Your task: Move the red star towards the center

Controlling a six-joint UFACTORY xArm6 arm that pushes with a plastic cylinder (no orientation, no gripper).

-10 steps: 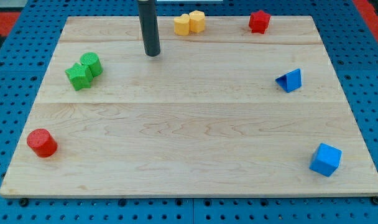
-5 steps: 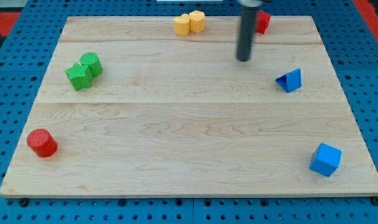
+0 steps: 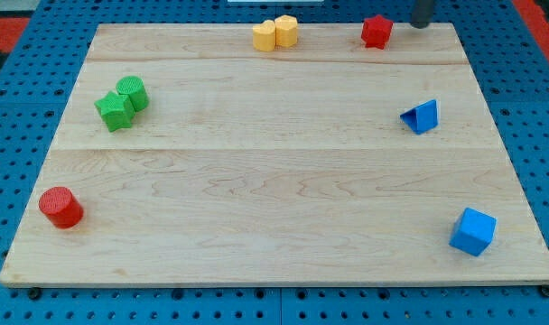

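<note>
The red star (image 3: 376, 31) sits near the top edge of the wooden board (image 3: 274, 208), right of the middle. My tip (image 3: 422, 24) shows at the view's top edge, just right of the red star and slightly above it, with a small gap between them. Only the rod's lowest part is in view.
Two yellow blocks (image 3: 274, 33) touch each other at the top centre. A green star (image 3: 113, 111) and a green block (image 3: 133, 92) touch at the left. A red cylinder (image 3: 60, 207) is at the bottom left. A blue triangular block (image 3: 421, 116) is at the right, a blue cube (image 3: 473, 230) at the bottom right.
My tip has swept from the upper left of the board across to the right and up, past the red star, to the top edge. No block has moved.
</note>
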